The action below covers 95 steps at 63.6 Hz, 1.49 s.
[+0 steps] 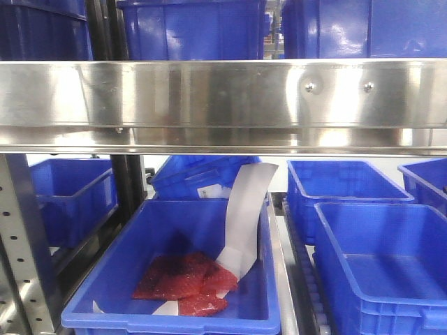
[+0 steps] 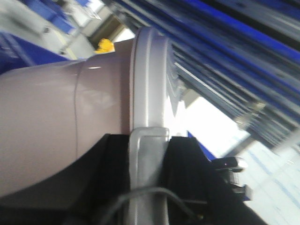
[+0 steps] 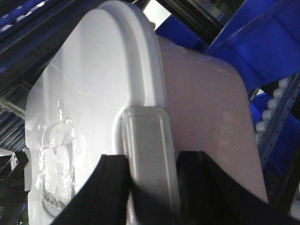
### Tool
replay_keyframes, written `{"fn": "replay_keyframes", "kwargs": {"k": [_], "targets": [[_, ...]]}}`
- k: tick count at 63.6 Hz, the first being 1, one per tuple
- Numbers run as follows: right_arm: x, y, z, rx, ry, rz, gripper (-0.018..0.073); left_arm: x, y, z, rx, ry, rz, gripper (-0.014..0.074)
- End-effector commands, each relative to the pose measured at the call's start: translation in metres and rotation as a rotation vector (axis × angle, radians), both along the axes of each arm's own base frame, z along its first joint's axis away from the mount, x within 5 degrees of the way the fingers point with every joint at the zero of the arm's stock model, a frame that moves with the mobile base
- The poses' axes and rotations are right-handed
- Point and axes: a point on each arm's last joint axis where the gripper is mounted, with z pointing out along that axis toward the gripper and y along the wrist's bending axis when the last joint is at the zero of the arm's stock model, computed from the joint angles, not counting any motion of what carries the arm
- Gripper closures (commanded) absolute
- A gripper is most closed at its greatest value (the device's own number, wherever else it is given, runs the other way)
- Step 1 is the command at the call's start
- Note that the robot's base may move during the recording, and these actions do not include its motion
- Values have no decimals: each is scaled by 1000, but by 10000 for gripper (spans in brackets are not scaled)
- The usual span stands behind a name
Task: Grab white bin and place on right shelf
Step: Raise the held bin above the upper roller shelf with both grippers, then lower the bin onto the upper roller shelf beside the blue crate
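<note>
Pinkish-white plastic fills both wrist views: the white bin is held at two ends. The left fingers reach in from below and are closed narrowly on its rim, straddling a translucent latch. The right fingers clamp likewise on either side of the opposite latch, beside the glossy white lid with its rounded corners. Ahead, the right shelf shows a broad brushed-steel rail with two bolts and a perforated upright. Below sit blue bins – one holds red packets and a white paper strip; a small label is unreadable.
</note>
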Motion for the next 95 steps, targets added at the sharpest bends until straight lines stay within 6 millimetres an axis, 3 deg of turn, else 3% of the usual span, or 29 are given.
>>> {"fn": "replay_keyframes", "kwargs": {"k": [1,18,23,27,37,42,50,70,83,95], "targets": [[-5,18,36,203,-89,108,466,-4,-3,10,39,-59,6,722],[33,33,-1,217,-1,198,463,29,0,-25,54,38,8,719],[38,34,-7,221,8,224,429,34,0,-31,57,52,8,673],[40,35,-10,223,13,238,361,37,0,-34,56,62,8,596],[42,34,-12,221,17,224,28,40,0,-39,66,70,11,312],[43,33,-12,187,-9,211,-76,41,1,-39,67,71,22,193],[44,34,-12,72,-53,191,-69,41,2,-41,115,52,32,112],[53,26,-9,-309,-99,58,-69,43,7,-45,366,17,86,113],[59,16,-1,-529,-157,-61,-69,43,13,-31,564,-65,143,113],[53,15,12,-611,-205,-72,-68,33,14,-11,650,-127,147,123]]}}
